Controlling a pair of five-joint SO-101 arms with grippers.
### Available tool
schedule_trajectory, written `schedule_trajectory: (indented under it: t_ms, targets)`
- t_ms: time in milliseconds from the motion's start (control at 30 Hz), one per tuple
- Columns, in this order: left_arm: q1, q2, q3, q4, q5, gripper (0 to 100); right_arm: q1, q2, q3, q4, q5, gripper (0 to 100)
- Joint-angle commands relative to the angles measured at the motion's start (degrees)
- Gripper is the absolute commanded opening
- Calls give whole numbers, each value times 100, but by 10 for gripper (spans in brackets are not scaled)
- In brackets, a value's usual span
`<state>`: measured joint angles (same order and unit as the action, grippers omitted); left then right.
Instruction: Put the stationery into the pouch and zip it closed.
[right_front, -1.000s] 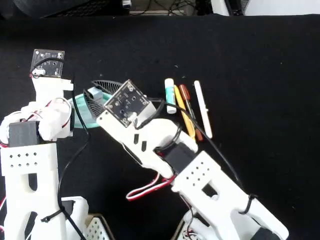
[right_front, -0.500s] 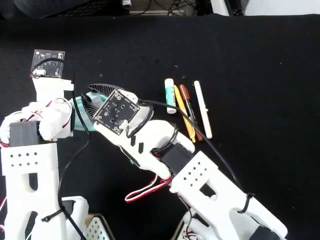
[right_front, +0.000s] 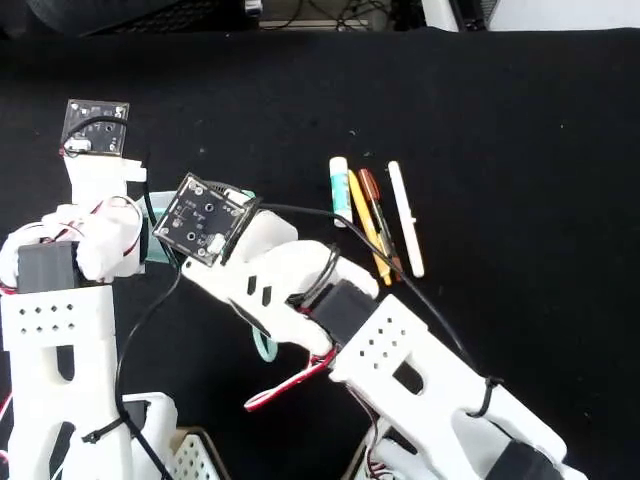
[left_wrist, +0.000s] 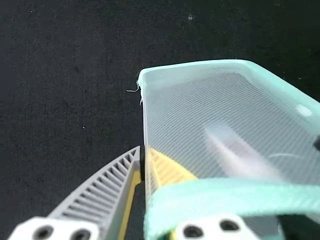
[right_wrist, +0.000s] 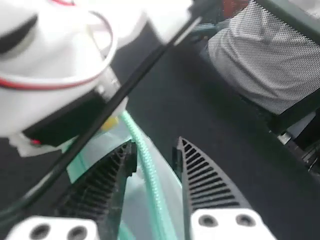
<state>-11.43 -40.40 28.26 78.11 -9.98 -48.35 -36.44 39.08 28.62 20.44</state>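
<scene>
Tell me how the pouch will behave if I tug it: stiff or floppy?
Probably floppy: the pouch has a thin, see-through mesh wall, so it may buckle, not slide. Likely light, so the left hand pinching one wall should keep it from dragging. The teal rim between the open fingers of the right hand looks bendable.

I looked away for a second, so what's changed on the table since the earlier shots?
The right pincer swung left over the translucent teal-rimmed mesh pouch, now straddling its rim. The left pincer stayed clamped on the pouch; the four loose pens didn't move.
</scene>
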Motion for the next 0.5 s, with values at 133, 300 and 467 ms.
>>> schedule_trajectory:
  t_ms: [133, 300, 467]
  targets:
    - [-57, 44, -22, -62, -18, 30, -18, -277, -338, 79, 44, 113]
    - [-31, 44, -4, -62, -18, 30, 492, -1587, -778, 756, 0, 112]
    - [-48, 44, -22, -62, -18, 30, 2136, -1965, -1165, 2022, -589, 110]
